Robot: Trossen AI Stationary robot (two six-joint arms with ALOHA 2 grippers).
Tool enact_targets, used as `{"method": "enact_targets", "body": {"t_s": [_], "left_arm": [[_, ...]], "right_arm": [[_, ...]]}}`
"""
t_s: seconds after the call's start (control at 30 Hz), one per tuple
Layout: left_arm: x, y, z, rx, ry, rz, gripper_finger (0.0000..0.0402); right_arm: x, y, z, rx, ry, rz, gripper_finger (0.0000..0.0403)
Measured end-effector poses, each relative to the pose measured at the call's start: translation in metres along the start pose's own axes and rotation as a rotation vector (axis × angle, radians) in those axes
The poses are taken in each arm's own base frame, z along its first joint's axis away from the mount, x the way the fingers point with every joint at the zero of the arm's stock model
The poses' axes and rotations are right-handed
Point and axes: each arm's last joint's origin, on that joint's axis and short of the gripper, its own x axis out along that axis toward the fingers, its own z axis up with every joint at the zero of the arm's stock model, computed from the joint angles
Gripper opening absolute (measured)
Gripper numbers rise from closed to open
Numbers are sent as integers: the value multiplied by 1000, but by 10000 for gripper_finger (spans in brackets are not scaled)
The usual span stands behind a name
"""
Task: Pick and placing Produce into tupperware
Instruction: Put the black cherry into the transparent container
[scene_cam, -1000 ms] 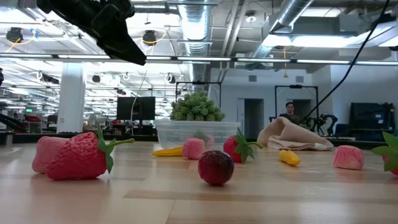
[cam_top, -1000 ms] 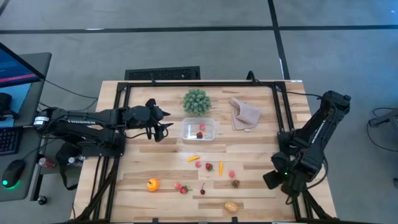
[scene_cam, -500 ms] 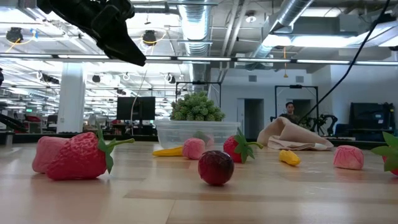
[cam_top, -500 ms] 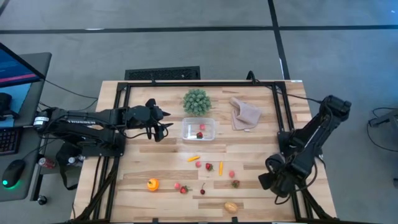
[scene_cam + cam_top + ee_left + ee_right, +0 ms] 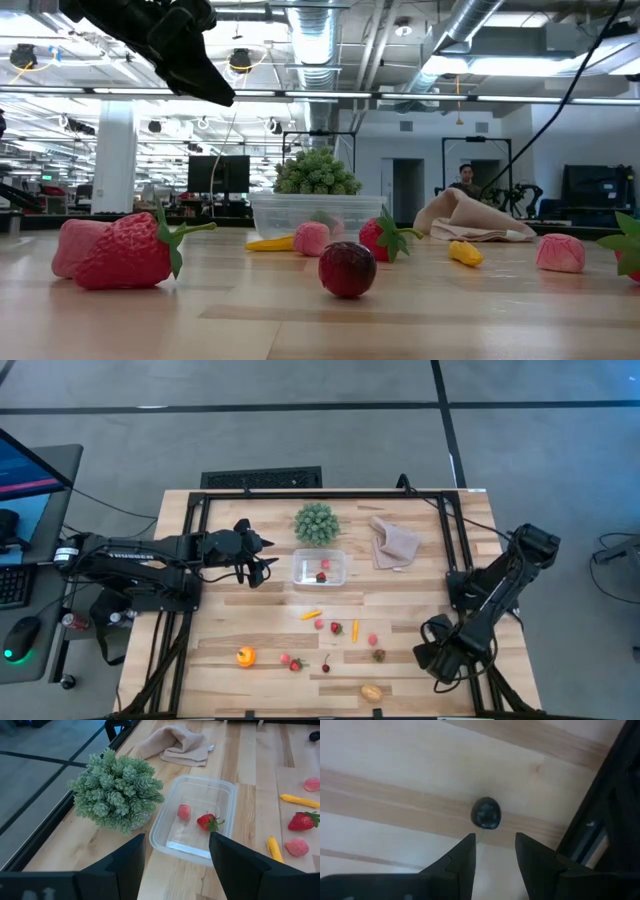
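- Hovering right fingers (image 5: 494, 851) parted and empty above a dark round piece (image 5: 486, 813) on the bench (image 5: 420, 610).
- Left fingers (image 5: 176, 854) were apart, empty, facing the tupperware (image 5: 195, 818), a strawberry (image 5: 209, 822) inside.

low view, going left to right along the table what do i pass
big strawberry → yellow piece → pink piece → dark red round fruit → small strawberry → beige cloth → pink piece at the right
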Motion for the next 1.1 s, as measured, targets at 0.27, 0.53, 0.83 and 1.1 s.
{"method": "enact_targets", "body": {"t_s": [0.27,0.53,0.83,1.1], "left_arm": [[0,0,0,-1,-1,0,209],[0,0,0,-4,-1,0,209],[0,0,0,-4,-1,0,209],[0,0,0,-5,-3,0,209]], "right_arm": [[9,7,-1,22,-11,-4,130],[18,10,-3,36,-24,-28,138],[19,9,1,45,-71,-45,186],[23,7,5,38,-104,-45,204]]}}
